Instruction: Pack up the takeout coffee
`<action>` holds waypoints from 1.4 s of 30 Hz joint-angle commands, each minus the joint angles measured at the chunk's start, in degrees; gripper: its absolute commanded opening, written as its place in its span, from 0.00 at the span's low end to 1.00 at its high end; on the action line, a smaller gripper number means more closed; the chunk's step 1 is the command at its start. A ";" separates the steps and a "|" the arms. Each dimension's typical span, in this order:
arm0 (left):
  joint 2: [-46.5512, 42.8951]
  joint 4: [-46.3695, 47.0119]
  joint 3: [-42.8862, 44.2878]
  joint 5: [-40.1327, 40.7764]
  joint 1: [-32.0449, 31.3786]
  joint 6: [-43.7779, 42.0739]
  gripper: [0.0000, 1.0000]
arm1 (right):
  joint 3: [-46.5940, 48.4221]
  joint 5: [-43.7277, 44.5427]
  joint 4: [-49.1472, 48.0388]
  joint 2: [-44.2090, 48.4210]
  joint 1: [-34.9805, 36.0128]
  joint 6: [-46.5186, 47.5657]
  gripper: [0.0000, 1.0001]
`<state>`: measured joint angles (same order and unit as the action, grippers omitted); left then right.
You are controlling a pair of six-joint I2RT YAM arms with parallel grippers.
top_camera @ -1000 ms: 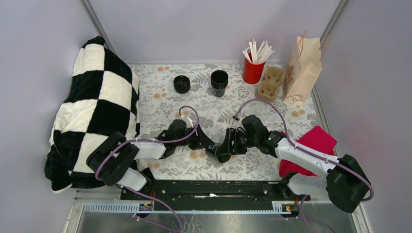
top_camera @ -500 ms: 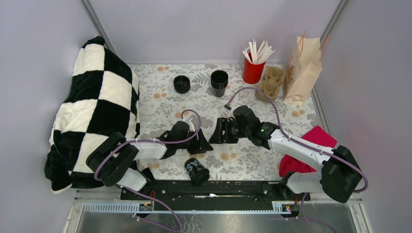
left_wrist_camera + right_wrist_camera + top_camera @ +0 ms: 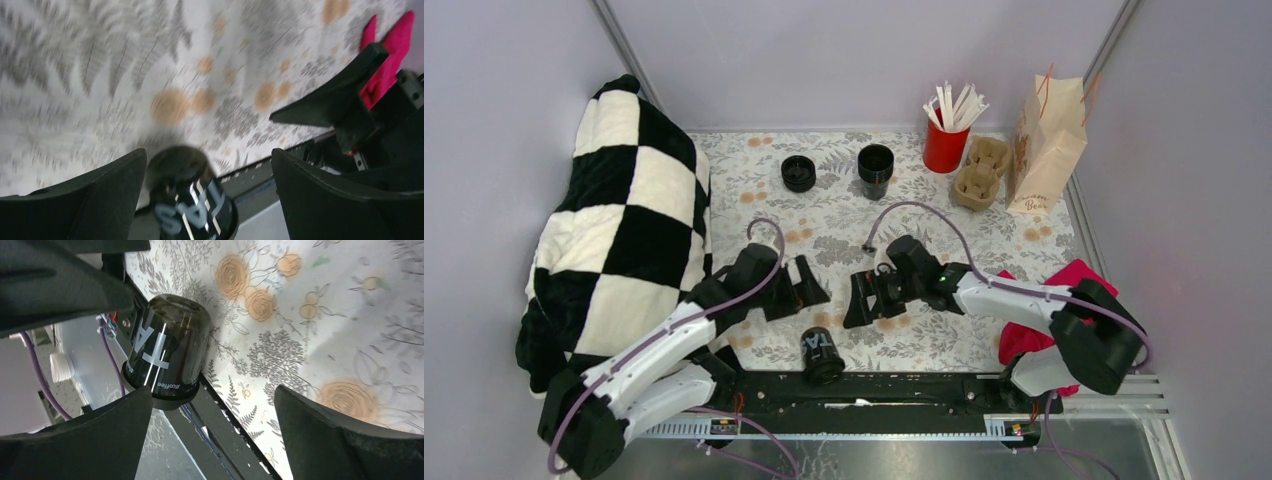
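Where blur spreads — cup cropped below.

The takeout coffee cup is small and glossy black, with large white letters on its side and a small "#coffee" line near the rim. It lies tipped on its side at the near edge of the desk, and nothing grips it. Its black lid is on. That wider end rests against the black rail along the desk's front, and the base points toward the desk's middle.
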<state>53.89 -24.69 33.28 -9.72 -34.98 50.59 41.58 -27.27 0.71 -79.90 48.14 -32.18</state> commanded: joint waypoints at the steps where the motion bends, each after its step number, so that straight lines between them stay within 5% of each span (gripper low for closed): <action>1: -7.50 -14.90 -2.15 -4.37 -0.09 6.14 0.98 | 0.30 -4.59 -9.21 -4.28 3.18 -1.55 0.97; 7: -9.40 -16.36 -5.44 -10.04 -0.29 10.97 0.98 | -0.85 -3.95 -17.57 -8.59 5.82 -13.95 0.97; 20: 0.53 -5.27 -7.80 -10.12 -6.23 11.76 0.99 | -4.27 1.74 -14.02 -5.35 5.91 -12.80 0.96; 27: 4.88 -2.00 -7.80 -10.64 -7.82 15.24 0.81 | -4.04 9.66 -6.22 1.12 5.91 -7.73 0.97; 32: 5.88 7.30 -7.52 -14.44 -7.68 20.53 0.60 | 0.49 20.56 7.75 5.70 5.89 3.72 0.99; 38: 13.49 21.75 -5.36 -22.78 -4.20 24.19 0.60 | 5.48 31.77 16.80 11.78 5.87 11.77 1.00; 42: 17.21 39.92 -7.47 -27.71 1.45 34.47 0.60 | 7.10 33.78 17.13 19.00 4.09 14.60 1.00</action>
<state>68.51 -7.07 25.76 -30.15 -38.09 74.17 44.91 -0.25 14.37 -67.90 53.56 -23.59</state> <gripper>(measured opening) 0.667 0.994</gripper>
